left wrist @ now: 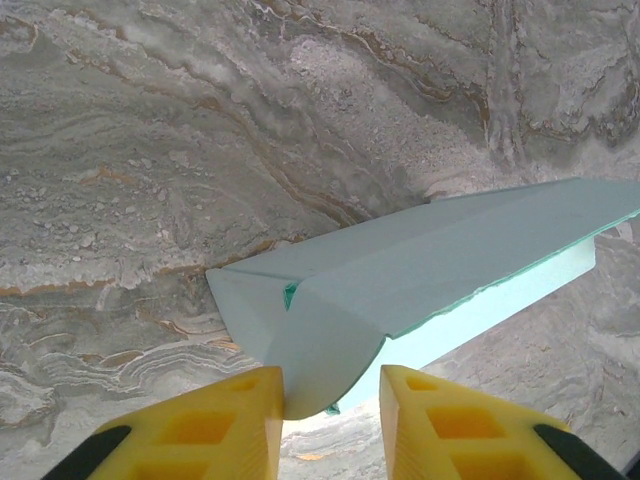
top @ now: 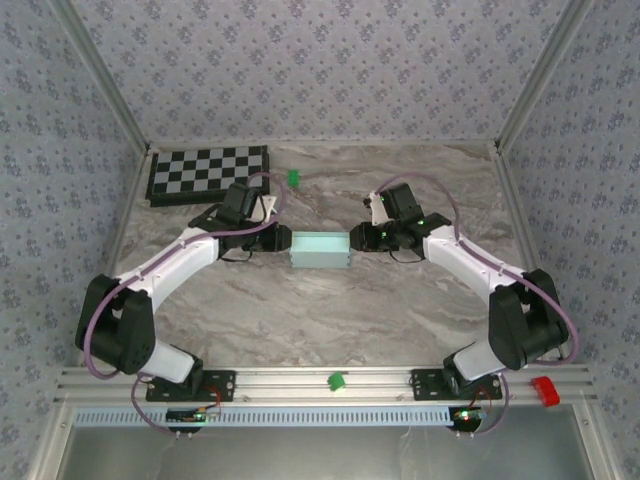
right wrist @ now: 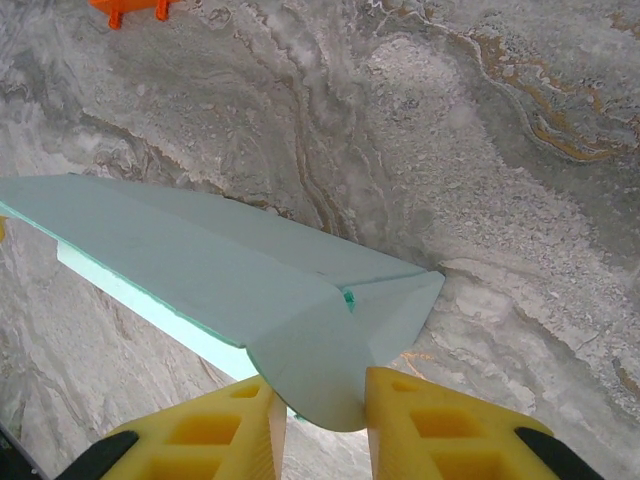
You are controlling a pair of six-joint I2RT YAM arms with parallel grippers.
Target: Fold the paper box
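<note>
Pale blue paper box [top: 318, 248] at the centre of the overhead frame, with left gripper [left wrist: 332, 382] and right gripper [right wrist: 320, 386] each holding jaws slightly apart around a rounded end flap [left wrist: 318, 335], grip uncertain; both flaps probably need pushing inward evenly, without creasing the card.

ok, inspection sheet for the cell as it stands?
surface: marbled table, flat.
job's things: paper box mid-table between the arms, end flaps out.
clutter: checkerboard far left; green clip beside it; second green clip and red piece on the front rail.
end effectors: left end effector and right end effector each straddle an end flap; grip unclear.
cables: purple cable along each arm.
surroundings: patterned walls, aluminium frame.
</note>
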